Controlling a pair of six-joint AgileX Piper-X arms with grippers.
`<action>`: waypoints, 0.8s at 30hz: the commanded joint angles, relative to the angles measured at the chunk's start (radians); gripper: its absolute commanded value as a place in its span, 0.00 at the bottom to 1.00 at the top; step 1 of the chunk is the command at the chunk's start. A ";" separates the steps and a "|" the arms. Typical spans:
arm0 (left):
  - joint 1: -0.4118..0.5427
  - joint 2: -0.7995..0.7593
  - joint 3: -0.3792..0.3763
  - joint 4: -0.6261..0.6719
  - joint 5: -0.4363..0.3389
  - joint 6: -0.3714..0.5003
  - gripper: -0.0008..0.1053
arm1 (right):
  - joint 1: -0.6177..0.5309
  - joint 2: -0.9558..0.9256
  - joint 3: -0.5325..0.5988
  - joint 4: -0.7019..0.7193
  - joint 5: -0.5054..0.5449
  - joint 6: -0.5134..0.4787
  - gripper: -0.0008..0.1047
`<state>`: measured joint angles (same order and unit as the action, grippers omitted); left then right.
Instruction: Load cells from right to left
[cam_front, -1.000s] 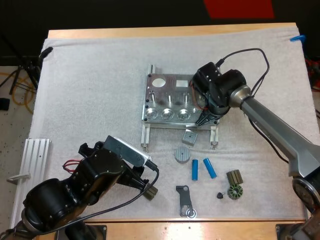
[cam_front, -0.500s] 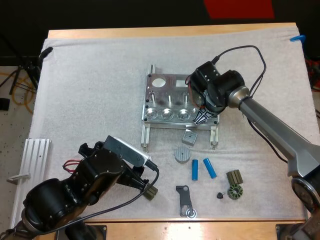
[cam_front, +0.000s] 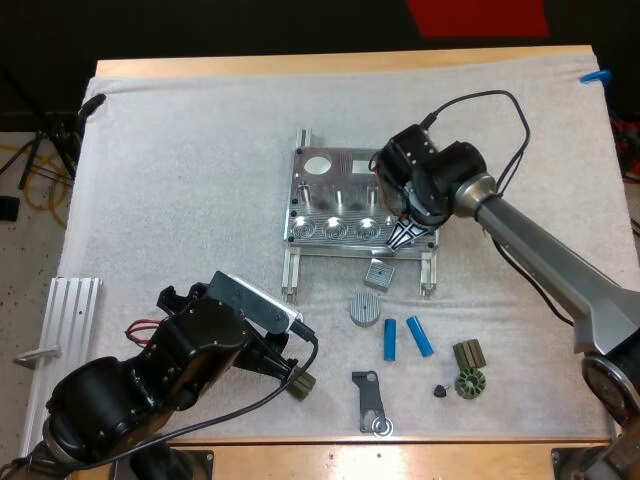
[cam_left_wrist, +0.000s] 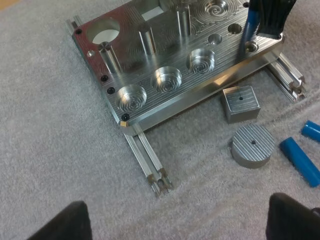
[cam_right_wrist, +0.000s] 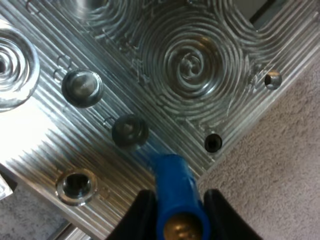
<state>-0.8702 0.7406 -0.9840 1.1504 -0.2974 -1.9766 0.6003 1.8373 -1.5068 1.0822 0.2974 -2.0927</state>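
Note:
The metal fixture (cam_front: 335, 210) lies mid-mat, with round pockets along its near edge. My right gripper (cam_front: 405, 236) hangs over the fixture's right near corner, shut on a blue cylinder (cam_right_wrist: 171, 180). The cylinder's tip points down beside a small dark hole (cam_right_wrist: 129, 131) in the fixture (cam_right_wrist: 190, 65). In the left wrist view that same blue cylinder (cam_left_wrist: 248, 27) stands upright over the fixture's (cam_left_wrist: 165, 65) corner. Two loose blue cylinders (cam_front: 390, 339) (cam_front: 420, 336) lie on the mat nearer me. My left gripper (cam_front: 292, 368) hovers high at the near left, open, fingers (cam_left_wrist: 72, 222) wide apart.
A grey square block (cam_front: 379, 273) and a ribbed grey disc (cam_front: 365, 309) lie just before the fixture. A dark bracket (cam_front: 372, 400) and small dark rotor-like parts (cam_front: 468, 383) sit near the front edge. A silver rail (cam_front: 70, 320) lies at the table's left.
My right gripper, with the blue cylinder in it, has shifted slightly left and away over the fixture's corner. The left arm has stayed still.

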 joint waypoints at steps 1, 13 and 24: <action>0.000 -0.005 -0.011 -0.003 -0.013 0.000 0.66 | -0.020 0.007 -0.003 -0.005 0.116 -0.007 0.15; 0.000 -0.005 -0.011 -0.003 -0.013 0.000 0.66 | -0.038 0.007 -0.003 0.024 0.127 -0.001 0.18; 0.000 -0.005 -0.011 -0.003 -0.013 0.004 0.66 | -0.038 -0.004 -0.003 0.015 0.102 0.030 0.40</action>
<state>-0.8702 0.7406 -0.9840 1.1504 -0.2974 -1.9766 0.5785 1.8421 -1.5068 1.0973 0.3497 -2.0686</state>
